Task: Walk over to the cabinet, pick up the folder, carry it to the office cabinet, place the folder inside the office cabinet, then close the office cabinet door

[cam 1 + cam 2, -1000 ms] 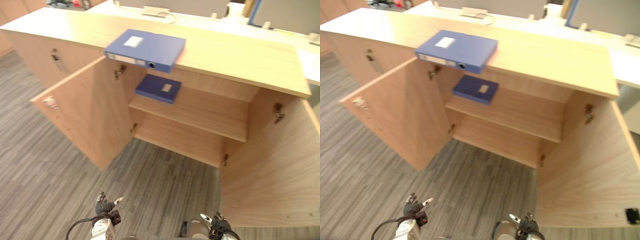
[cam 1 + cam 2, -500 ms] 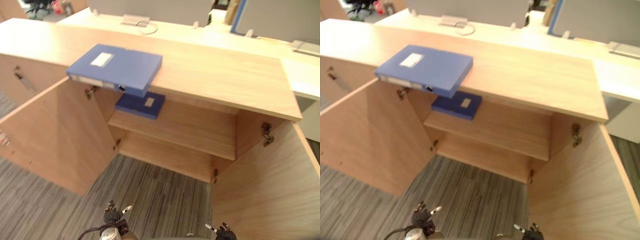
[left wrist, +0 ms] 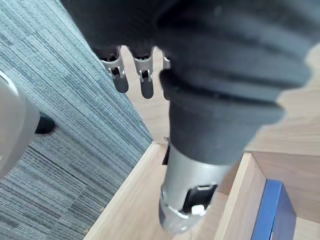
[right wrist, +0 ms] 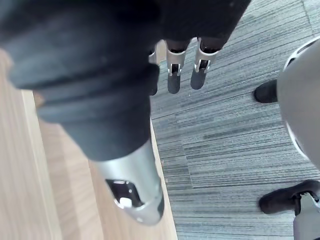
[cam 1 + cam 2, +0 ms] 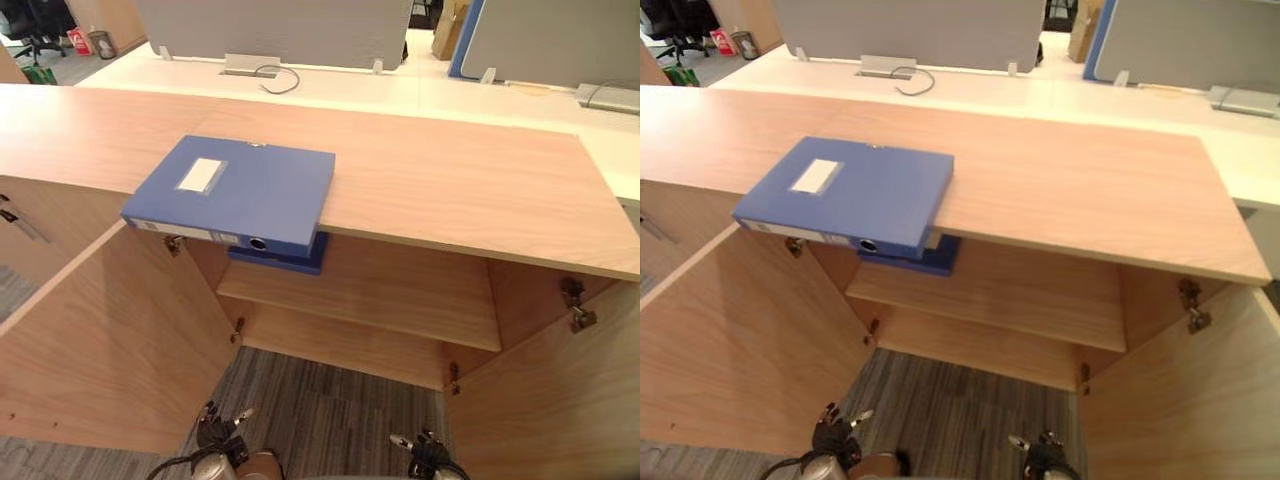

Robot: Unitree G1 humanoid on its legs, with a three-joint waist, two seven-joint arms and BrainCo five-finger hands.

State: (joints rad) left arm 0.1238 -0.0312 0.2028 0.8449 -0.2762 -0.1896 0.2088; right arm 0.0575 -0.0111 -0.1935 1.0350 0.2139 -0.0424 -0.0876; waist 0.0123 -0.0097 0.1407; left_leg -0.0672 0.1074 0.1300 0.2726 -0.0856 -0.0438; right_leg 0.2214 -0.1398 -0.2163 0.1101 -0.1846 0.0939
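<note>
Left eye view: a blue box folder [image 5: 232,192] is seen on the tabletop [image 5: 450,180], overhanging the open cabinet [image 5: 400,295]. Left wrist view: left robot hand [image 3: 145,85] spread, empty. Right wrist view: right robot hand [image 4: 172,75] likewise. The folder could be tipped off by a clumsy nudge.

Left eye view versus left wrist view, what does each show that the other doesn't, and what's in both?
Left eye view's extras: the right hand, the shelf, and both folders together: the folder flat on the cabinet top, overhanging its front edge, a second folder on the shelf. Left wrist view's extra: the left hand close up, fingers straight, holding nothing. Shared: that hand, carpet, open left door; the wrist view's blue corner is likely a folder.
</note>
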